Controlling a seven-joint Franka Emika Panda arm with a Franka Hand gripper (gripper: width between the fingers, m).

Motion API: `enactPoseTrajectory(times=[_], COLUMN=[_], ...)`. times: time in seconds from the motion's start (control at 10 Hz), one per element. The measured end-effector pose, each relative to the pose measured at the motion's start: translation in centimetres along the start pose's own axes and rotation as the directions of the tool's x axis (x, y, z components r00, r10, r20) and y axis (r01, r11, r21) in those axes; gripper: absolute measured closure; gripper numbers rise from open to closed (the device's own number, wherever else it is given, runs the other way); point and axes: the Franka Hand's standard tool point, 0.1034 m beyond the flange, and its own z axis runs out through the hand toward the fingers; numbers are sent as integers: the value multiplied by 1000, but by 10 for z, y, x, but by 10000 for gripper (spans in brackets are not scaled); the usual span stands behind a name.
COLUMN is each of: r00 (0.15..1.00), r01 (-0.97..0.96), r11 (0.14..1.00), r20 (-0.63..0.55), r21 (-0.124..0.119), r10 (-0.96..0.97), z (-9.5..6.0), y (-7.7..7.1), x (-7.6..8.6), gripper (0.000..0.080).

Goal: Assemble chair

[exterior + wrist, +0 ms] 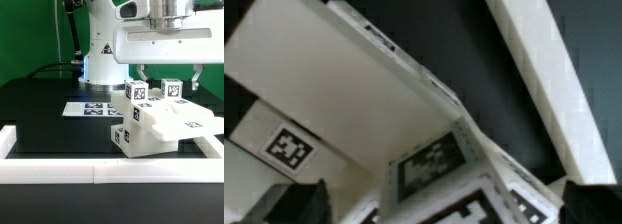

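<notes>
In the exterior view you have the chair [150, 125] sitting on the black table [40, 110], towards that view's right, near the white front rail [100, 170]. It looks largely put together: a white blocky body with tagged posts standing up at its rear and a tagged face at its lower front. The gripper [167, 72] is down at post height, fingers either side of the right-hand post, spread wide and holding nothing; both dark fingertips [143, 71] are clear of the parts, with a gap of air beneath them. The marker board [88, 107] lies flat behind the chair, on that view's left, untouched. So the relation that matters to you is simple: the chair has its right-hand post between the fingers, and its body runs roughly across this view from left to right, while the posts point upward. In the wrist view you look down past a broad white slab of the chair [349, 90] with several tags, one of them [290, 150] plain to read; the fingers themselves show plainly in the bottom corners. By my judgement, any next grasp means closing at about this height, with the jaws set across a post rather than along the body.
</notes>
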Motion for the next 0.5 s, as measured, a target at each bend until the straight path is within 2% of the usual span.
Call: enactPoseTrajectory(times=[0.4,0.5], r00=[961,960], r01=[276,278], r11=[961,960], r20=[0,0], r21=[-18,-18], r10=[-277,-278], z=[0,0], y=[1,2], x=[0,0], gripper=[151,269])
